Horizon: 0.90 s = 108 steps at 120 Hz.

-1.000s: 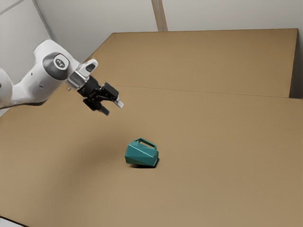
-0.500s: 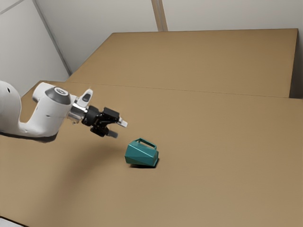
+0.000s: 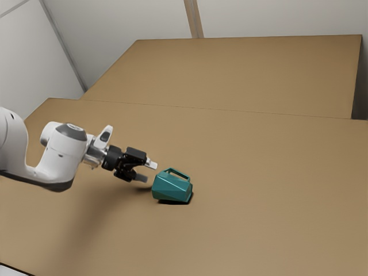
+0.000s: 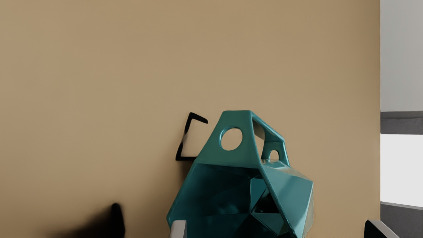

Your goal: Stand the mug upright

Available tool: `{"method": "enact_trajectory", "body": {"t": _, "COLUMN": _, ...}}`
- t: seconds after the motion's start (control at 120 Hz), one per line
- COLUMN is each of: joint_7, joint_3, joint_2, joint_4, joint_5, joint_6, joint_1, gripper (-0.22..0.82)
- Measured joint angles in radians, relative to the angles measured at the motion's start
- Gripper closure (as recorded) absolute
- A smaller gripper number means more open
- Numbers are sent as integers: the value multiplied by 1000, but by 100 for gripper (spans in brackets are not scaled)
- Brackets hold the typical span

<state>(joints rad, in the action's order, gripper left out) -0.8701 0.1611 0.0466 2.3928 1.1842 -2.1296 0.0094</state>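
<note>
Faceted teal mug (image 3: 172, 188) lies on its side on the counter (image 3: 259, 161), handle (image 4: 248, 133) uppermost, mouth facing the pincer (image 3: 147, 171), which waits at the exterior view's left, fingers apart. Probably light, stiff, slick; best held across opposite body walls.

Soft light, dark shadow (image 3: 174, 202) beneath glossy mug (image 3: 171, 188)

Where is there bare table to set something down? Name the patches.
Bare table runs from the mug toward the exterior view's right, and up to the seam. Crowded: the mug's mouth, with the open gripper close.
</note>
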Motion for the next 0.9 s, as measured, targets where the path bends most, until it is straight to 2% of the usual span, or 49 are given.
{"method": "enact_trajectory", "body": {"t": 0.9, "joint_7": -71, "joint_3": -1, "joint_2": 31, "joint_4": -4, "joint_5": 53, "joint_6": -11, "joint_1": -118, "gripper": 3}}
